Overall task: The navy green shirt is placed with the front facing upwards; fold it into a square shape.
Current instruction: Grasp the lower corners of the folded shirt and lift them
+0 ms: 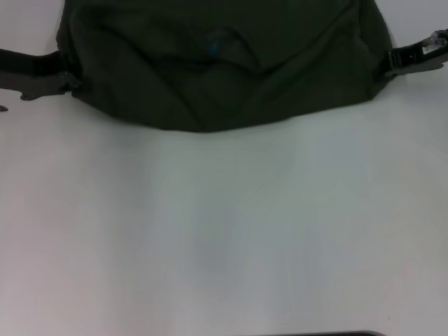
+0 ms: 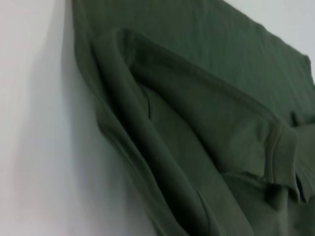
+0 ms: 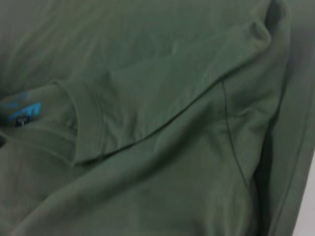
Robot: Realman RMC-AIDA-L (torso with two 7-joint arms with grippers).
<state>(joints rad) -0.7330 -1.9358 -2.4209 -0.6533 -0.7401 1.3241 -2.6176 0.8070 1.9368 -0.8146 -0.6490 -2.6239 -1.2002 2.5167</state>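
Shirt point(image 1: 210, 70), dark olive green, lies bunched along the far edge of a white counter point(image 1: 224, 238), spanning most of that edge from left to right. Its near edge sags in a curve toward the counter's middle. A small blue neck label point(image 1: 212, 46) shows near the shirt's centre.

Left gripper point(image 1: 68, 82) sits at the shirt's left end, raised a little above the counter near its far left corner, touching the fabric. Right gripper point(image 1: 387, 66) sits at the shirt's right end, near the far right corner, also against the fabric. Whether either pair of jaws is closed on cloth or merely beside it cannot be told.

Left wrist view shows folded layers of shirt point(image 2: 197, 123) with a ribbed hem, lying on the counter point(image 2: 34, 123). Right wrist view shows the ribbed collar point(image 3: 86, 118) and the label point(image 3: 22, 112) amid creased fabric.
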